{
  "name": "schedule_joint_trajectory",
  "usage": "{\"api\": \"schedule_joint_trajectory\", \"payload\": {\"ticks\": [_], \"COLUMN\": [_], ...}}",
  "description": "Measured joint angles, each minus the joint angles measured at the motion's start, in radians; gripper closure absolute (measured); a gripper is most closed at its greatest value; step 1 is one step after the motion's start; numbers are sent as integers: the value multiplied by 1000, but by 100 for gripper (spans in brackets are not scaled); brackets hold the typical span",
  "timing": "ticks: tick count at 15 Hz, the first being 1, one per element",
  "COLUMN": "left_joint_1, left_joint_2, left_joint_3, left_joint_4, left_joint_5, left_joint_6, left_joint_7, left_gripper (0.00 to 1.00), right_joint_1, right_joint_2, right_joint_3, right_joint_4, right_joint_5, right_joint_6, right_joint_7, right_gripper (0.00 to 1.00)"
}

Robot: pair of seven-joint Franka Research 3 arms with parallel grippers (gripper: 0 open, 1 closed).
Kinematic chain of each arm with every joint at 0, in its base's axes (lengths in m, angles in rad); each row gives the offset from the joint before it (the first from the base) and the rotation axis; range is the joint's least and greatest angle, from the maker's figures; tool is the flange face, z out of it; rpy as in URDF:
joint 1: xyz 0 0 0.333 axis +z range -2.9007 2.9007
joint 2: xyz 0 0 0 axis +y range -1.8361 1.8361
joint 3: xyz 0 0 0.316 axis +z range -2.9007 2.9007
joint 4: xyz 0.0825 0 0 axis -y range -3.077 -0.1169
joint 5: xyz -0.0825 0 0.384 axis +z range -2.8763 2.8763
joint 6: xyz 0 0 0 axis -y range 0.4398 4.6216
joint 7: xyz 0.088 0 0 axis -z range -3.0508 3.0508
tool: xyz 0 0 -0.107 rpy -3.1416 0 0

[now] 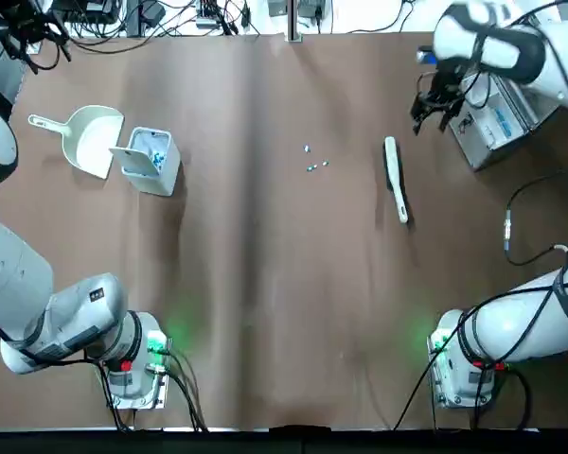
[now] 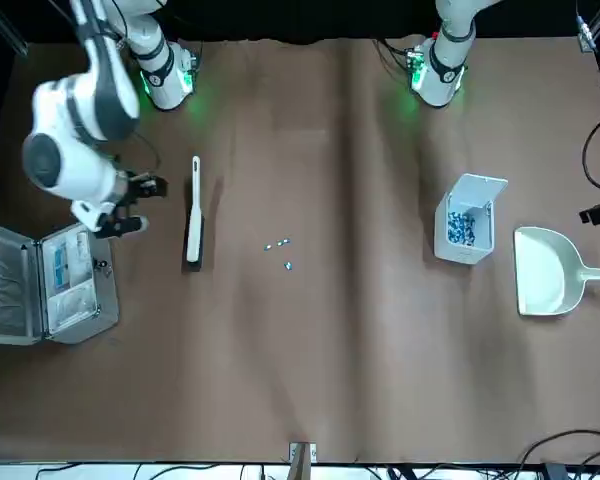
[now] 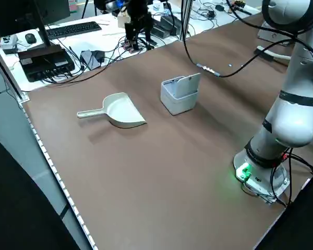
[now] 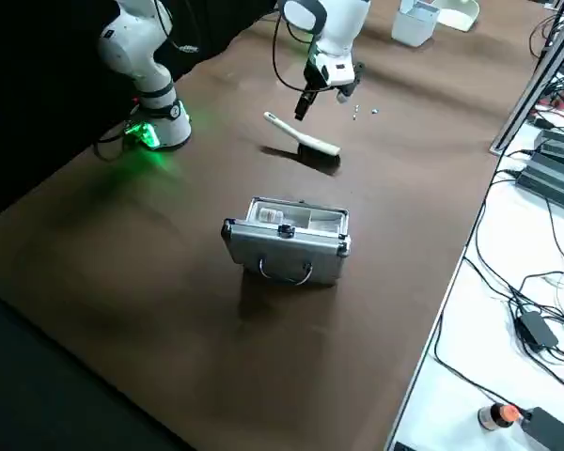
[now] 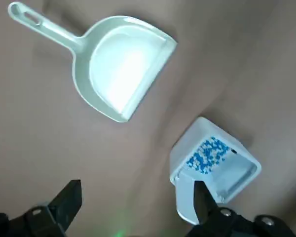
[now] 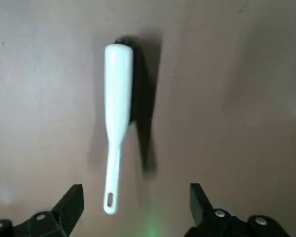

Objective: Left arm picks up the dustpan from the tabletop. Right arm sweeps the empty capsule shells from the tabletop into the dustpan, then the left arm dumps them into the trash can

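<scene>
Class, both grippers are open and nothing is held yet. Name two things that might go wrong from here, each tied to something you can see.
1. The dustpan lies almost against the trash can, so the left gripper, open above them, might knock the can.
2. The capsule shells are tiny and loosely scattered; once the right gripper takes the brush, a sweep may flick some past the pan.

Brown table [image 1: 265,312] carries dustpan [image 1: 93,139], trash can [image 1: 151,161], brush [image 1: 396,178].

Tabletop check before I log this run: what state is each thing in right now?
Dustpan: flat on table, empty, not held.
Trash can: flap lid open, blue-white bits inside.
Capsule shells: loose on table, unswept.
Brush: lying on table, not held.
Metal case: open.
Left gripper: open, empty.
Right gripper: open, empty.
</scene>
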Motion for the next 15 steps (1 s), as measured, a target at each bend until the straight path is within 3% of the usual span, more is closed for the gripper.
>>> {"api": "schedule_joint_trajectory", "payload": {"ticks": [5,9,13,15], "left_joint_1": [63,76,136,180], "left_joint_2": [23,41,107,150], "left_joint_3": [1,3,10,12], "left_joint_4": [-43,-147,-162,-162], "left_joint_5": [0,18,56,59], "left_joint_6": [105,325,473,564], "left_joint_7": [-201,-475,-554,-581], "left_gripper": [0,0,0,0], "right_joint_1": [77,98,149,168], "right_joint_2": [-37,-99,-100,-100], "right_joint_3": [3,3,3,3], "right_joint_4": [-132,-294,-438,-475], "right_joint_5": [0,0,0,0], "right_joint_6": [167,319,510,552], "right_joint_7": [63,63,64,65], "right_gripper": [5,6,9,11]}}
